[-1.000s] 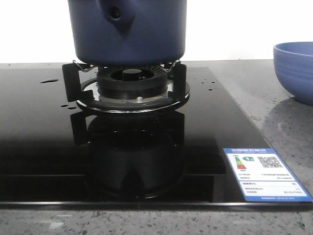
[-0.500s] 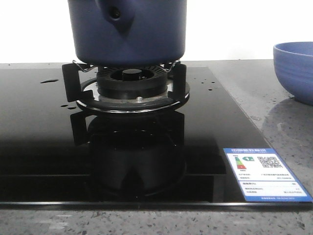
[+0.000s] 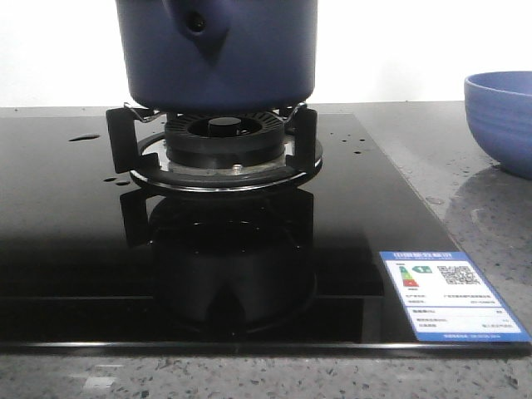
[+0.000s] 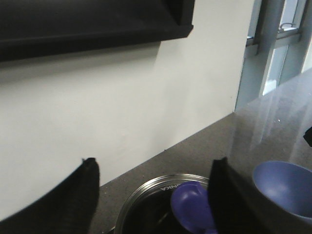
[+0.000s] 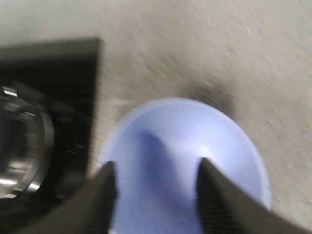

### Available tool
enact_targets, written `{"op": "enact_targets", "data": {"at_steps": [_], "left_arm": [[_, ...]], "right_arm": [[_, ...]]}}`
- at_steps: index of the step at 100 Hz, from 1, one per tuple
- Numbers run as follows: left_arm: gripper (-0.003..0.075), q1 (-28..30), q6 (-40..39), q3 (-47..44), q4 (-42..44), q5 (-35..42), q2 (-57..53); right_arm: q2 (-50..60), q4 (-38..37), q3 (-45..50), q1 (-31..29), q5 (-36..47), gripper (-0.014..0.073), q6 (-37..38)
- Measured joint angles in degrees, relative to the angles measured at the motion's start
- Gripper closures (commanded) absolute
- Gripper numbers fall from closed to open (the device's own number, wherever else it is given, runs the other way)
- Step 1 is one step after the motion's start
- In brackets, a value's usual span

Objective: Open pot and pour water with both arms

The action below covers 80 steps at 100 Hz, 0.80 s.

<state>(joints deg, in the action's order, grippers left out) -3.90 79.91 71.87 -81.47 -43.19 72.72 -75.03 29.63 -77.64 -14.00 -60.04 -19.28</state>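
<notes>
The dark navy pot (image 3: 218,51) stands on the burner grate (image 3: 213,143) of the black cooktop, its stub with the round hole facing me. From the left wrist I see its steel-rimmed glass lid (image 4: 146,195) with a purple knob (image 4: 191,207). My left gripper (image 4: 155,165) hangs open above that lid, holding nothing. My right gripper (image 5: 157,165) is open over the light blue bowl (image 5: 187,146), also with nothing in it; this view is blurred. Small drops of water (image 3: 83,137) lie on the glass. Neither gripper shows in the front view.
The blue bowl (image 3: 500,120) sits on the grey stone counter right of the cooktop (image 3: 75,241) and also shows in the left wrist view as the bowl (image 4: 285,187). A white wall (image 4: 122,97) stands behind the counter. An energy label (image 3: 449,295) sticks to the cooktop's front right corner.
</notes>
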Motion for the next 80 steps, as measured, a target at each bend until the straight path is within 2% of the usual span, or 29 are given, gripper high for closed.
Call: {"op": "enact_targets", "data": {"at_steps": [4, 7, 9, 23, 38, 65, 80], "left_arm": [[0.0593, 1.0, -1.1, 0.0, 0.1, -0.1, -0.7], [0.0699, 1.5, -1.7, 0.0, 0.3, -0.1, -1.3], [0.0738, 1.9, -2.1, 0.0, 0.6, -0.1, -1.5], [0.0739, 3.1, -4.2, -0.1, 3.1, 0.3, -3.7], [0.0740, 3.1, -5.3, -4.6, 4.3, 7.5, -8.8], [0.0739, 3.3, -2.9, -25.5, 4.5, 25.6, -25.2], [0.0739, 2.0, -1.3, -37.4, 3.6, 30.7, -36.4]], "right_arm": [[0.9, 2.1, 0.3, 0.0, 1.2, 0.0661, -1.4], [1.6, 4.2, 0.7, 0.0, 2.3, 0.0660, -2.9], [2.1, 5.5, 1.1, 0.0, 3.1, 0.0653, -3.8], [6.6, 12.9, 5.1, 0.0, 9.8, 0.0644, -9.0], [12.9, 19.8, 12.7, 0.0, 17.6, 0.0644, -19.0], [29.5, 33.7, 35.3, 2.9, 27.5, 0.0644, -42.7], [40.4, 37.7, 48.2, 6.2, 31.0, 0.0644, -49.9]]}}
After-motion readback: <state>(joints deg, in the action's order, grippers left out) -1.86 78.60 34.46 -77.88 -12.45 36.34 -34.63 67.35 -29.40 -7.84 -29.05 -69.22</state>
